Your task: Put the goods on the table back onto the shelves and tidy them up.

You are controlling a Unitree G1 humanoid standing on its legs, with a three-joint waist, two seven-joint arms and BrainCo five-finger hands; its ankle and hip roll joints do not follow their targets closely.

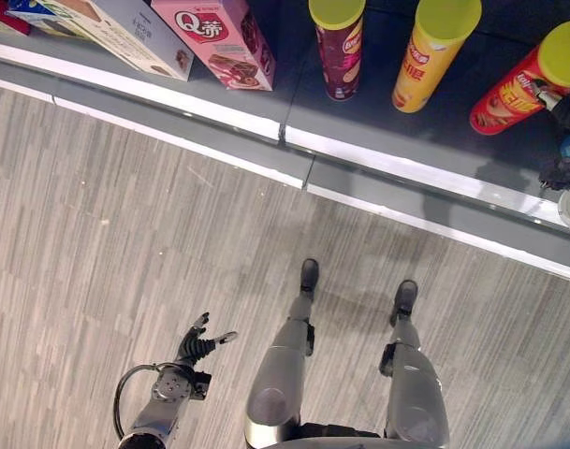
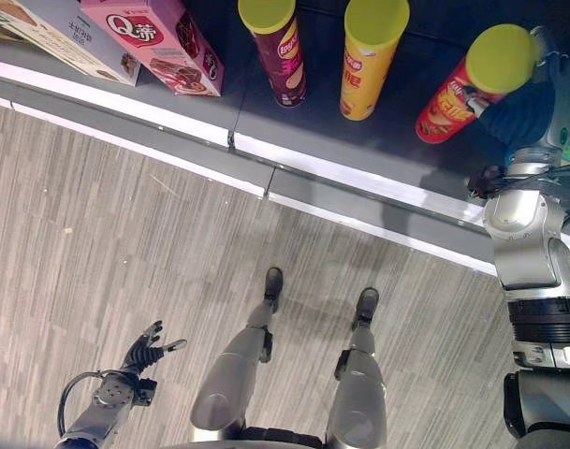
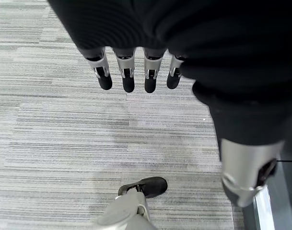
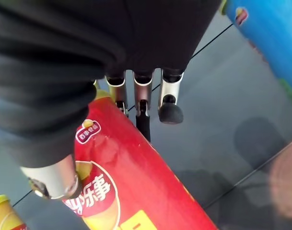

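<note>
The right hand (image 2: 533, 103) grasps the red can (image 2: 458, 94), which stands upright on the shelf (image 2: 378, 140) beside the yellow can (image 2: 367, 56). The left hand (image 2: 146, 354) hangs relaxed.

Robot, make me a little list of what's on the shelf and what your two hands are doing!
shelf: dark, low, with a pale front edge
boxes: pink box, white box beside it
cans: maroon can and yellow can, both upright; red can, also upright
can lids: all yellow-green
right hand: at the red can, fingers lying along it, thumb on the other side
left hand: low over the floor, fingers straight, holding nothing
floor: grey striped
</note>
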